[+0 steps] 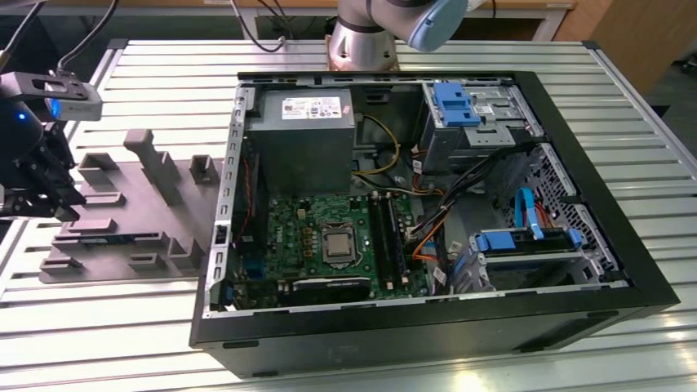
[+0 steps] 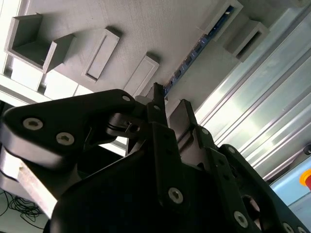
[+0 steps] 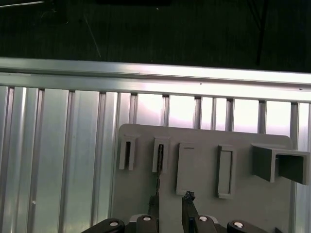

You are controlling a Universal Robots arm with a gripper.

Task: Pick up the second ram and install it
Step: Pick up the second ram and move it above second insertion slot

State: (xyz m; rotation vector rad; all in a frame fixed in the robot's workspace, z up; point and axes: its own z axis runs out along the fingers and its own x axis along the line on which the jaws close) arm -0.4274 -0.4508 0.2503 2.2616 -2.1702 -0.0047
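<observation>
Counting from the exterior view's left there is one claw, one grey tray and one open computer case on the slatted table. One arm base stands behind the case. The case holds one green motherboard.

One second ram lies in the tray's slot, near the tray's front edge and just to the exterior view's right of the claw.

The claw's two fingers stand a little apart, with light showing between them, and they grip nothing. It hangs over the tray (close to the stick's near end). Neither fingertip touches the stick.

The exterior view takes in the case and motherboard. The first wrist view gives the tray from above, with five raised blocks in a row and the ram edge-on as a thin dark line. The second wrist view shows its blue-green edge running away from the fingertips.
</observation>
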